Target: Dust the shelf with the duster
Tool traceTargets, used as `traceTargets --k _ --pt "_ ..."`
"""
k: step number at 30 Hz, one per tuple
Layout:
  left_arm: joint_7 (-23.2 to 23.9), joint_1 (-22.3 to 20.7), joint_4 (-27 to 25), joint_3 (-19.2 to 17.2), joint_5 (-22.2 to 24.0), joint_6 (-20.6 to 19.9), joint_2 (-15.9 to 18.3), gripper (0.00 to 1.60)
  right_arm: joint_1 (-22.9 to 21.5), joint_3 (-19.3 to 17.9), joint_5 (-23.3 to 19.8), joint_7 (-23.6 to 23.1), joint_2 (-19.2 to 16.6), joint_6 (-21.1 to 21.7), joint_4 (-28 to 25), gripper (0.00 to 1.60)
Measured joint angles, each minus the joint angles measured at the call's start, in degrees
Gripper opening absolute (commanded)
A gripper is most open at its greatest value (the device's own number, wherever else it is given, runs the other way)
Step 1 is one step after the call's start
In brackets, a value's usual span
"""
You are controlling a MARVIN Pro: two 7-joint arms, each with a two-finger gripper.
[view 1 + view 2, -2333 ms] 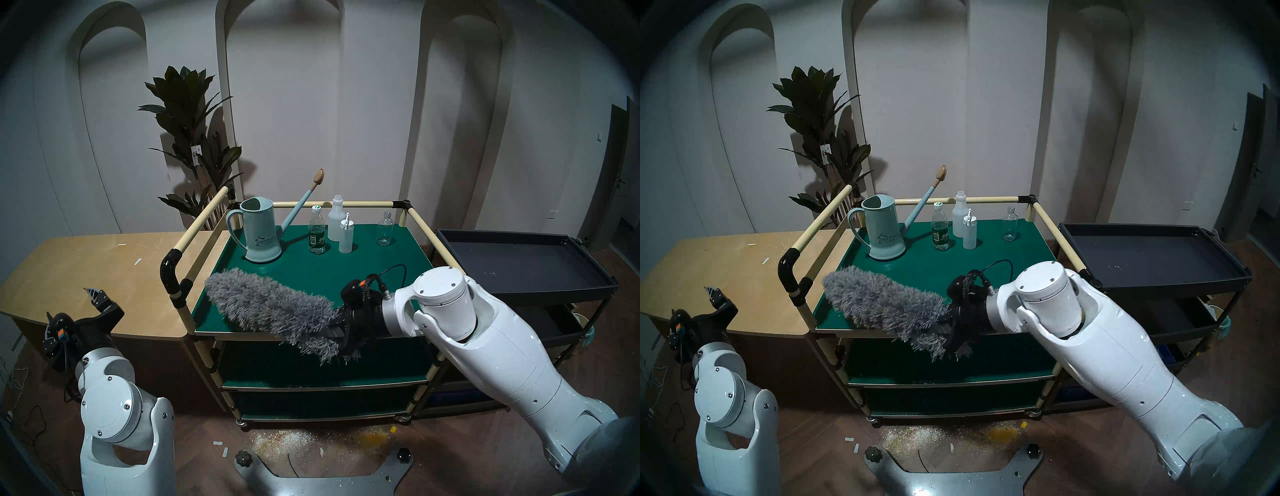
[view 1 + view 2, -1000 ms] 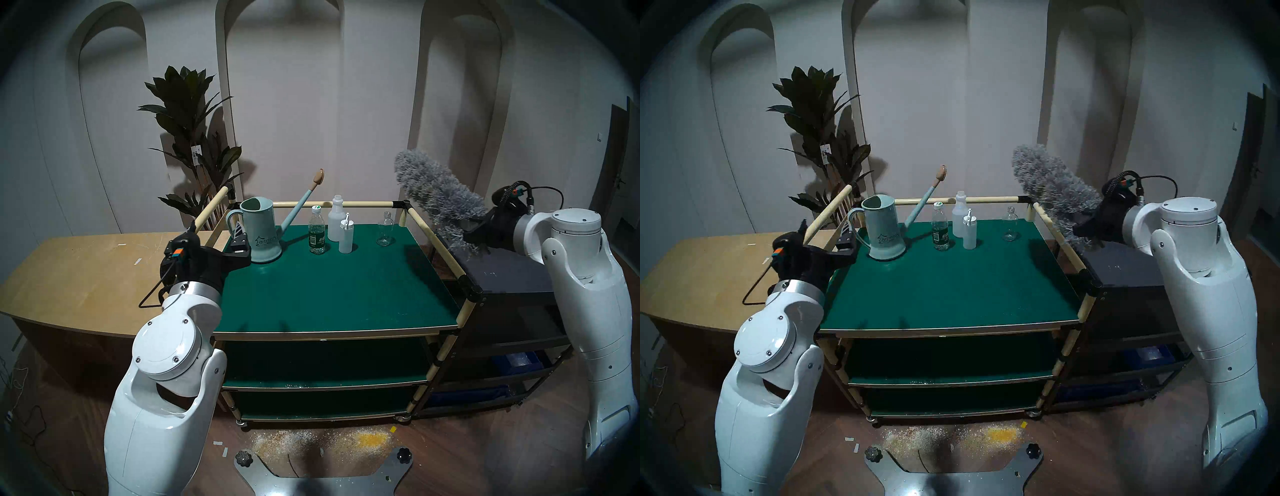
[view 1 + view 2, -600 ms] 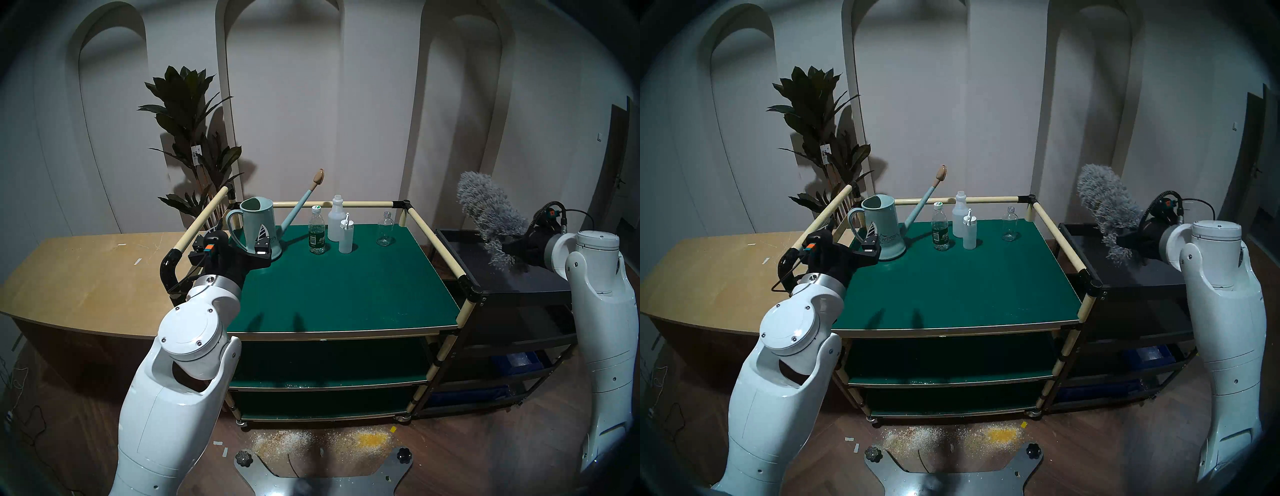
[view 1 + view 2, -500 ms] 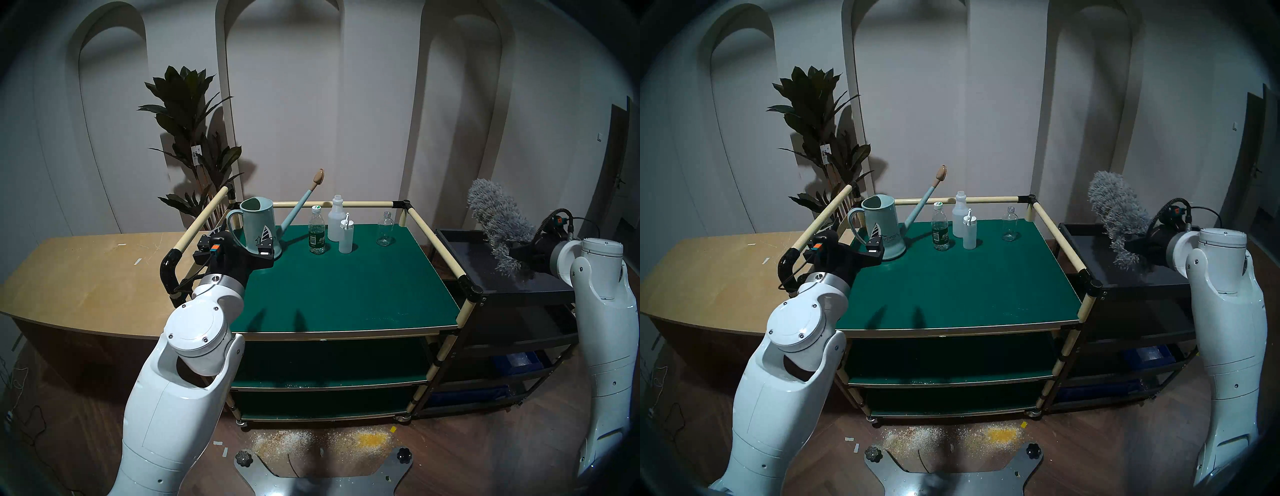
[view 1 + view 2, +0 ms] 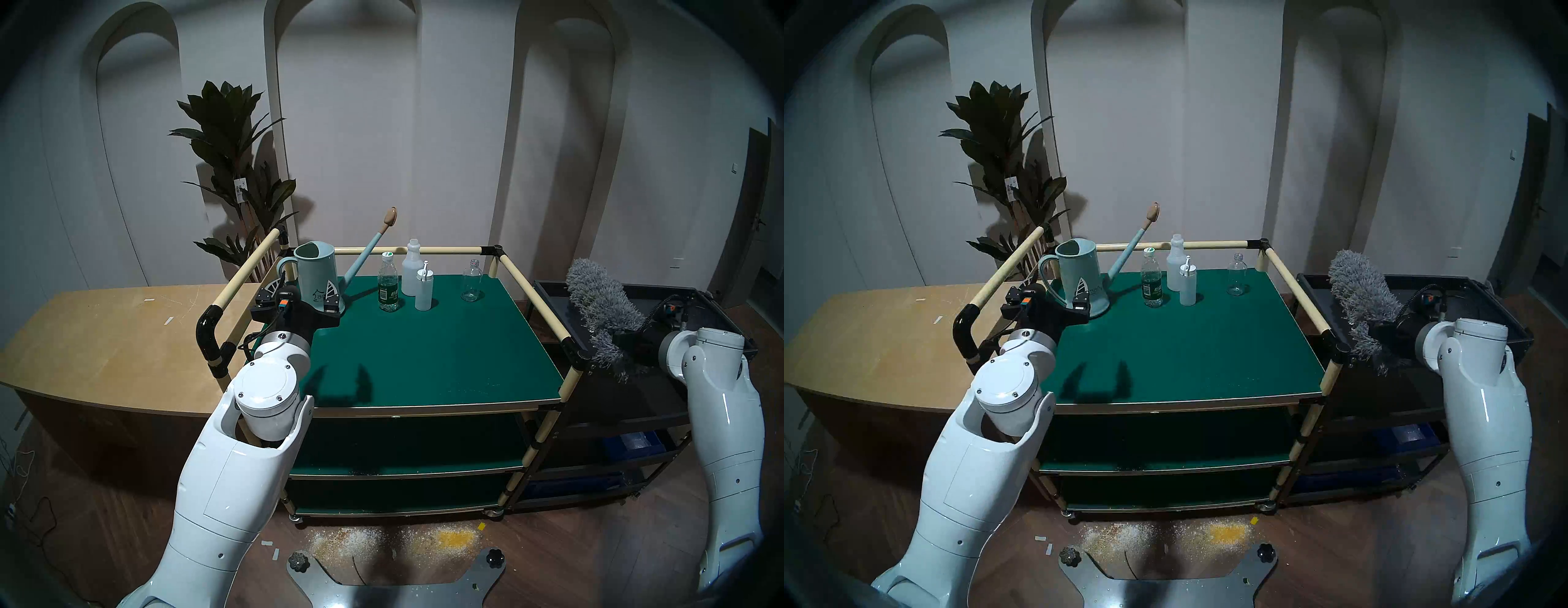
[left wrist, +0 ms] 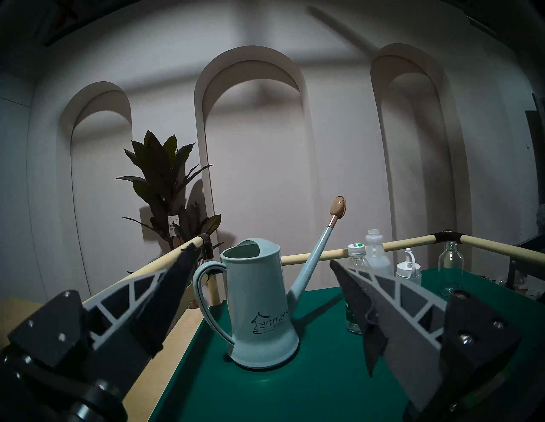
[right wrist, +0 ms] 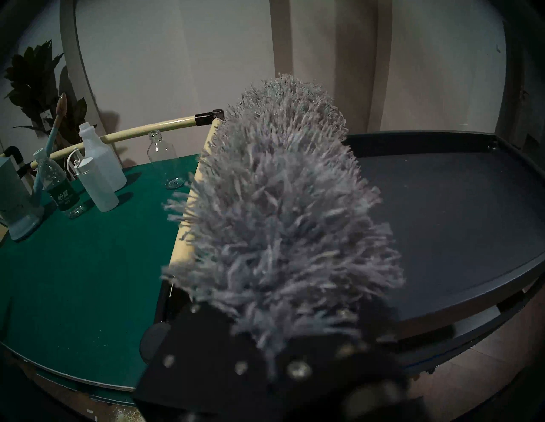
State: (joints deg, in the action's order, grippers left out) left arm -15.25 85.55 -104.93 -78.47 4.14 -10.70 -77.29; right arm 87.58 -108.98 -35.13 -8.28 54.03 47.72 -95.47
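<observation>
Green shelf (image 5: 424,356), top tier of railed cart. Near: left hand (image 5: 297,299), released, fingers open short of watering can (image 5: 316,276), pointing at it; centre on the body before closing, spout clear of bottles (image 5: 407,280). Far right: right hand (image 5: 632,344) clenched on duster (image 5: 602,305), over black tray cart (image 5: 679,305), off shelf.

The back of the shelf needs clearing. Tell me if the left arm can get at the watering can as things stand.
Probably yes. The left gripper is open, level and facing the watering can, its jaws standing wider than the can's body. Nothing lies between them on the shelf.
</observation>
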Motion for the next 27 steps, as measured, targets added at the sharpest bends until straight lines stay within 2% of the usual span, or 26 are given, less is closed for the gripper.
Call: traceTargets --k 9,19,20,21,22,23,24,25,27 --pt "-0.48 -1.91 3.82 0.00 -0.61 1.26 -0.44 1.60 -3.66 5.97 2.72 -0.87 -1.03 -3.14 5.97 0.00" --pt "-0.54 -2.70 4.30 0.10 -0.44 0.15 -1.03 1.60 -7.66 10.47 4.91 -2.27 -2.10 -5.11 11.03 0.00" --pt "-0.51 -2.76 4.27 0.06 -0.23 -0.31 -1.14 1.60 -8.20 11.13 5.19 -2.51 -2.32 -5.14 11.63 0.37" --pt "-0.49 -2.80 4.23 0.00 0.03 -0.72 -1.26 1.60 -8.75 11.80 5.47 -2.77 -2.56 -5.15 12.21 0.41" --pt "-0.49 -2.82 4.20 -0.04 0.20 -0.94 -1.33 1.60 -9.04 12.19 5.65 -2.96 -2.71 -5.15 12.52 0.26" --pt "-0.49 -2.85 4.15 -0.13 0.50 -1.33 -1.45 1.60 -9.54 12.90 5.96 -3.37 -2.98 -5.21 13.06 0.31" --pt "-0.49 -2.87 4.13 -0.20 0.66 -1.55 -1.52 1.60 -9.81 13.25 6.10 -3.61 -3.13 -5.22 13.32 0.69" --pt "-0.52 -2.90 4.07 -0.32 0.92 -1.93 -1.63 1.60 -10.24 13.78 6.32 -4.07 -3.40 -5.27 13.71 1.60" --pt "-0.62 -2.94 3.94 -0.51 1.29 -2.48 -1.80 1.60 -10.82 14.50 6.71 -4.72 -3.86 -5.50 14.26 1.60"
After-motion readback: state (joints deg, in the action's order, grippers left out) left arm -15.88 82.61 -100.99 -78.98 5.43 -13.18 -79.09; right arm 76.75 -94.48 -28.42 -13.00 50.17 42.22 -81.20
